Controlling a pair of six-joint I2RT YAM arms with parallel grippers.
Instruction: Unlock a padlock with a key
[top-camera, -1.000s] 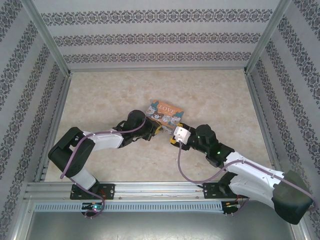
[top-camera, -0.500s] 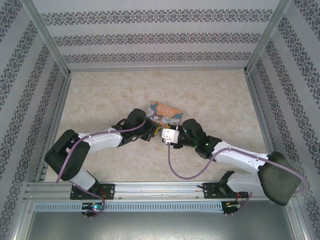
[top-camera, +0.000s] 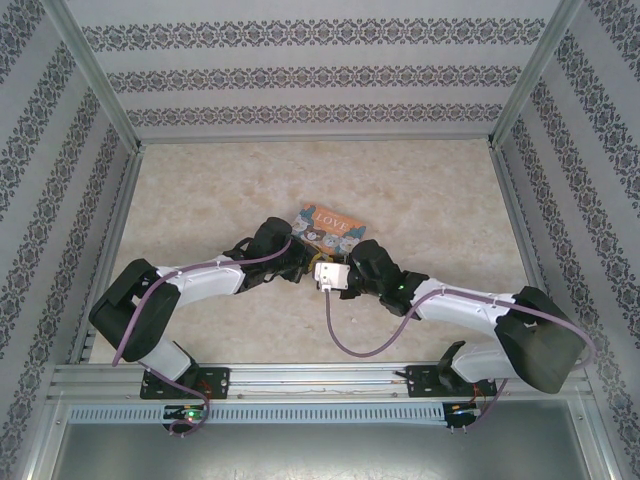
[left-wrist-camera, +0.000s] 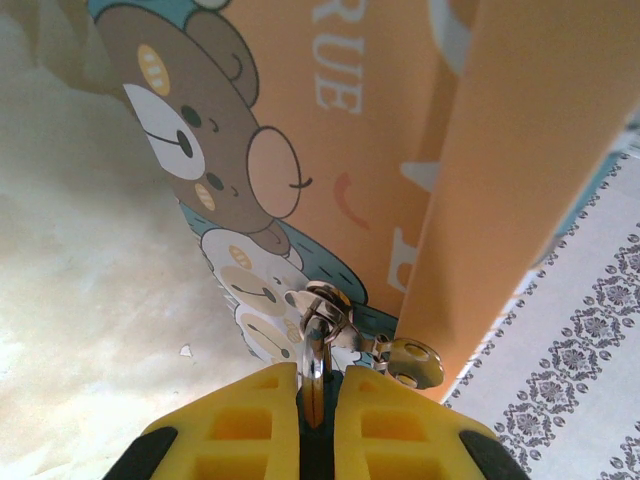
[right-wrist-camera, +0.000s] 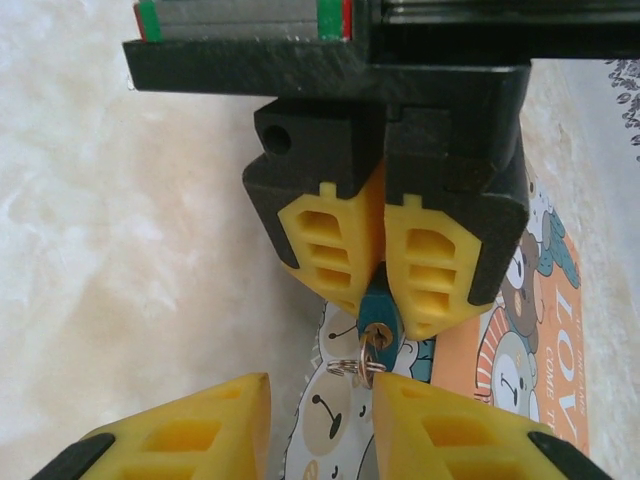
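Right wrist | left gripper (right-wrist-camera: 384, 298) clamps padlock (right-wrist-camera: 379, 314) | key (right-wrist-camera: 371, 347) beneath | right gripper (right-wrist-camera: 320, 392) agape below key

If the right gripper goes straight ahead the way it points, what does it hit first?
Probably the key and its ring, sticking out of the padlock pinched in the left gripper; the right gripper is open.

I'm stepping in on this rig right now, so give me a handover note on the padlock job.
Left gripper: jaws shut on the padlock, held at the tin box's edge.
Right gripper: jaws open, just short of the key.
Done: the key looks seated in the padlock.
Left: grip the key, turn it, free the shackle.
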